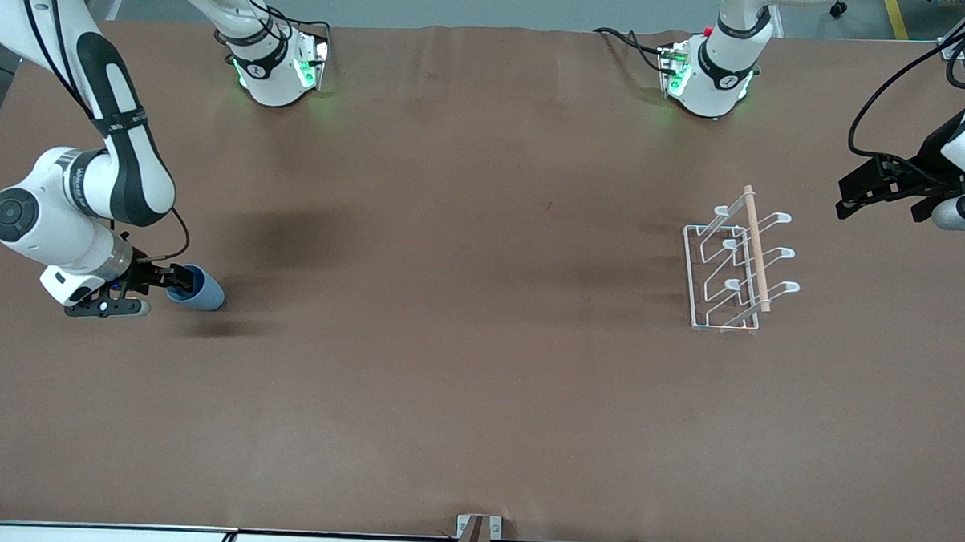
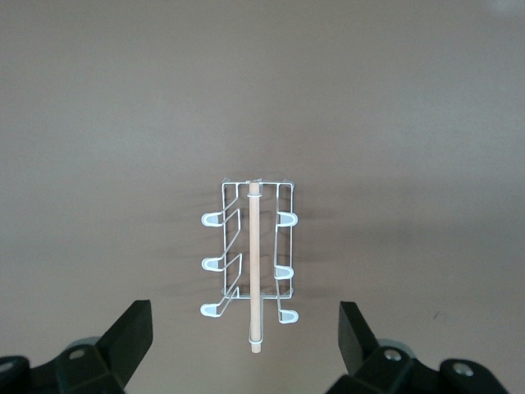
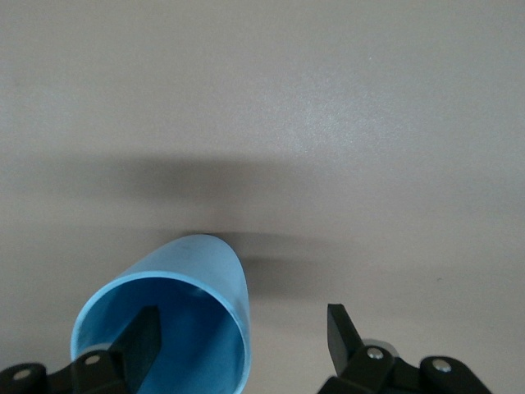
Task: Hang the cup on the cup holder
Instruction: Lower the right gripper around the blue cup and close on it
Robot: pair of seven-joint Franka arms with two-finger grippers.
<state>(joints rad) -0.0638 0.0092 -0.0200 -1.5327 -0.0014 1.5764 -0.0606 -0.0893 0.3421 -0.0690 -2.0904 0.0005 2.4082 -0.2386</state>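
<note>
The light blue cup (image 1: 202,292) stands upright on the brown table at the right arm's end, its mouth turned to my right gripper (image 1: 179,280). In the right wrist view the cup (image 3: 201,279) has one finger inside its mouth and the other outside, so the wall is between the open jaws of the right gripper (image 3: 243,328). The white wire cup holder (image 1: 754,248) with its wooden rod stands toward the left arm's end. My left gripper (image 1: 848,200) waits in the air beside it, open and empty. The left wrist view shows the cup holder (image 2: 255,263) past the left gripper (image 2: 246,322).
The two arm bases (image 1: 277,71) (image 1: 710,78) stand along the table's edge farthest from the front camera, with cables beside them. A small metal bracket (image 1: 474,535) sits at the edge nearest the front camera. Bare brown table stretches between cup and cup holder.
</note>
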